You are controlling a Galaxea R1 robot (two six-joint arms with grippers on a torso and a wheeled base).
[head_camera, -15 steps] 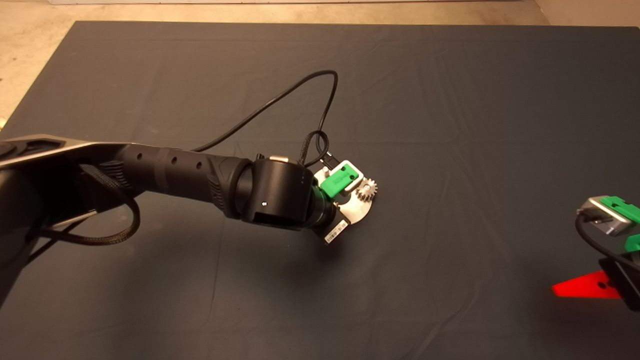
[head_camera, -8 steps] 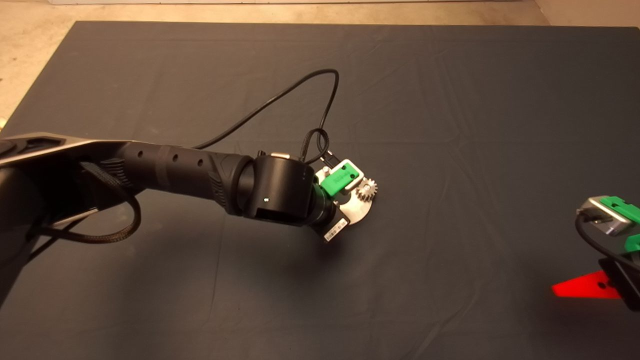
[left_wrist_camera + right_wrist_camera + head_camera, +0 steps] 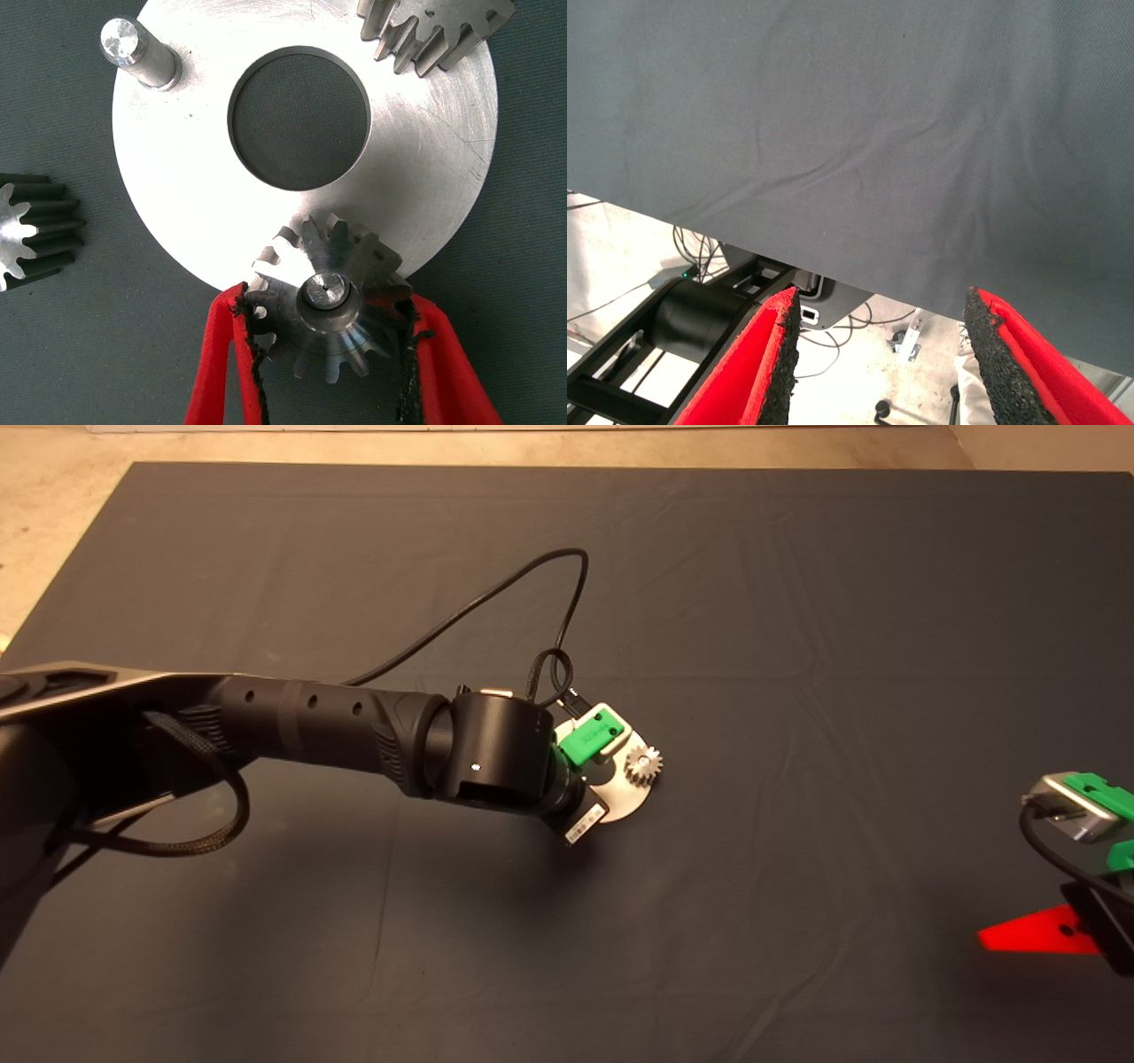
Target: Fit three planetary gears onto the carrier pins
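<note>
The silver disc (image 3: 177,177) with a large centre hole lies on the mat; it also shows in the head view (image 3: 627,806). My left gripper (image 3: 330,301) is over its edge, fingers closed on a planetary gear (image 3: 328,310) that sits on a carrier pin whose tip shows in the bore. A second gear (image 3: 438,31) sits on the disc across the hole and shows in the head view (image 3: 643,764). One carrier pin (image 3: 140,53) stands bare. A third gear (image 3: 31,230) lies on the mat beside the disc. My right gripper (image 3: 881,354) is open and parked at the mat's lower right edge.
A black cable (image 3: 532,589) loops over the mat behind the left wrist. The left arm (image 3: 310,726) reaches in from the left. Below the mat's edge, the right wrist view shows floor, cables and a black frame (image 3: 691,319).
The left wrist has shifted a little to the left. The gear on the disc's right side sits slightly further left.
</note>
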